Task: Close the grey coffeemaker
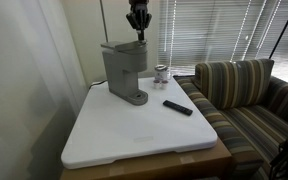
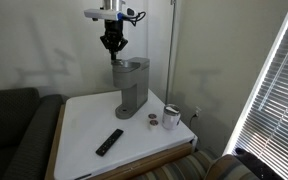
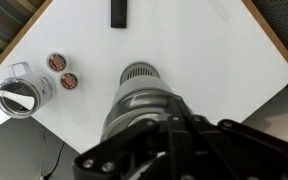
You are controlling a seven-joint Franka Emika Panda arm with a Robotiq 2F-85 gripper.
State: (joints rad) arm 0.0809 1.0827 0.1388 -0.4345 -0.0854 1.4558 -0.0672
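my gripper [image 1: 139, 35] | just above the grey coffeemaker [image 1: 124, 72] | jaw spread: I cannot tell | grey coffeemaker upright on white table [image 1: 134, 138] | black remote [image 1: 178, 107] near its base | mug [image 1: 162, 73] beside it

The claw [image 2: 113, 43] [image 1: 136, 20] is matt black all over in both exterior views, a stubby body that narrows into two dark fingers. It joins a white wrist section [image 2: 104, 13] that bears a small blue mark and a small dark attachment at its side. In the wrist view the claw [image 3: 169, 128] appears as glossy black plastic and metal, with jointed link bars, rounded pivot housings and a few small round screw heads or holes catching pale highlights; any finer markings are too blurred to read.
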